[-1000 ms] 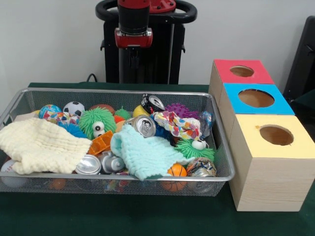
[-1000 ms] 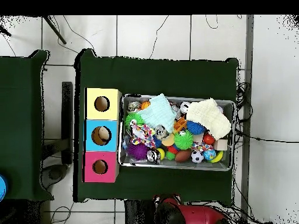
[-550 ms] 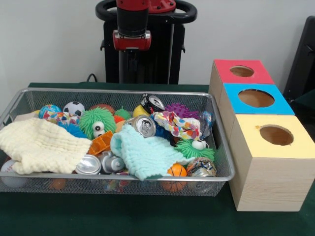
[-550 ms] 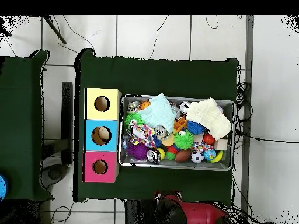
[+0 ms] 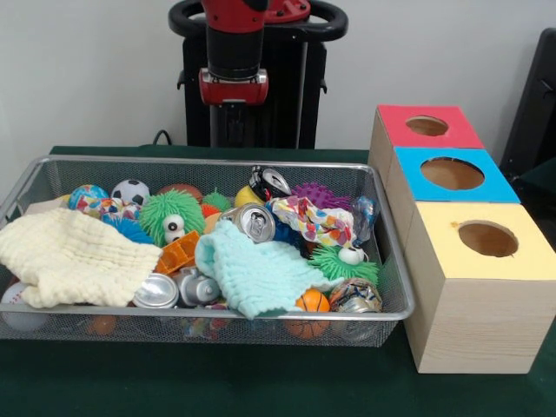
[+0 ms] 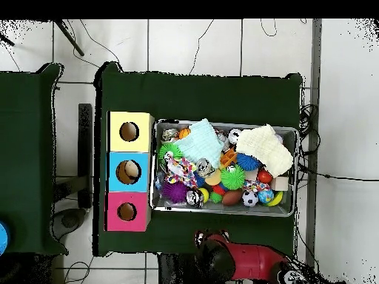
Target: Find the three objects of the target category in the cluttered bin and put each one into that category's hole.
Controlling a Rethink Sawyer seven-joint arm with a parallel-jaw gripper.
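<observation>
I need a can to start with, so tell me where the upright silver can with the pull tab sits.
In the front view the silver can lies mid-bin, just above the mint cloth, left of the patterned wrapper and right of the green fuzzy toy.

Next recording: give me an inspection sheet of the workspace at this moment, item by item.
Surface: dark green cloth-covered table, bare around the bin and boxes.
Job's things: wire mesh bin, full; three boxes beside it with round holes, red box, blue box, yellow box.
Clutter: cream cloth and mint cloth lie over crushed cans, green spiky balls, a soccer ball, a small basketball.
Pincer: arm's red and black end is raised behind the bin; fingers not discernible.
Cables: several on the floor beside the table.
Surroundings: tiled floor, second green table.
</observation>
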